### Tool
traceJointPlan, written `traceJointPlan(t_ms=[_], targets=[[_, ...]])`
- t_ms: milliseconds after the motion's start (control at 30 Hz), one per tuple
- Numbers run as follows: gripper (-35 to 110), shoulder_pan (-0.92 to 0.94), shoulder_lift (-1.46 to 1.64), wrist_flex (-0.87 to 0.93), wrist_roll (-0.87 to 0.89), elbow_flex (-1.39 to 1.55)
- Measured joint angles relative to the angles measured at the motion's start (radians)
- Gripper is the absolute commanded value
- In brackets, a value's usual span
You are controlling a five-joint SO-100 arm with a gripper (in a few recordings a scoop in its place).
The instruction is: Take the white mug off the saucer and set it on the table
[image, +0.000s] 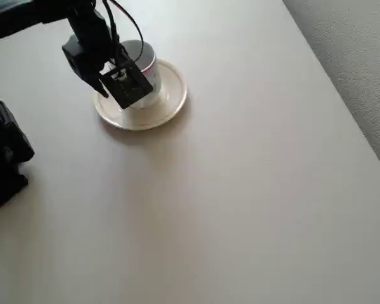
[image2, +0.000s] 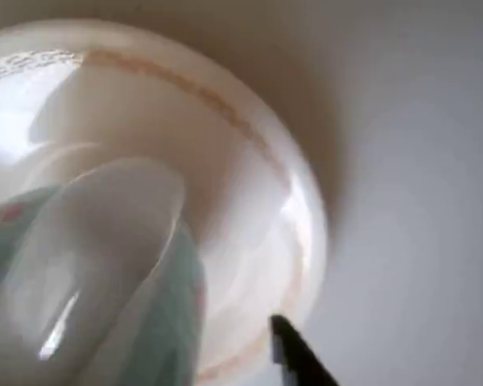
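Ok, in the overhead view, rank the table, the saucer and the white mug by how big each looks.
1. The table, by far the largest, spanning nearly the whole picture.
2. The saucer, clearly wider than the mug.
3. The white mug, smallest, though the arm hides part of it, so its full outline is unsure.

Overhead view looks down from afar; wrist view sits close; both share the saucer (image: 171, 104) (image2: 249, 161).

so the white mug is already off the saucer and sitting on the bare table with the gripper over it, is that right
Not quite. The overhead view shows the white mug on the saucer, not on the bare table. The gripper is over it, as you said.
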Motion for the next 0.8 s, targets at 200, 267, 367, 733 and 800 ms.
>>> traceJointPlan(t_ms=[200, 267, 367, 733, 800], targets=[[-1, -0.009, -0.054, -0.095, 0.014, 0.023], [-2, -0.009, -0.069, -0.121, 0.023, 0.023], [-2, -0.012, -0.075, -0.137, 0.044, 0.021], [-2, -0.014, 0.006, -0.143, 0.103, 0.028], [-2, -0.014, 0.054, -0.123, 0.103, 0.029]])
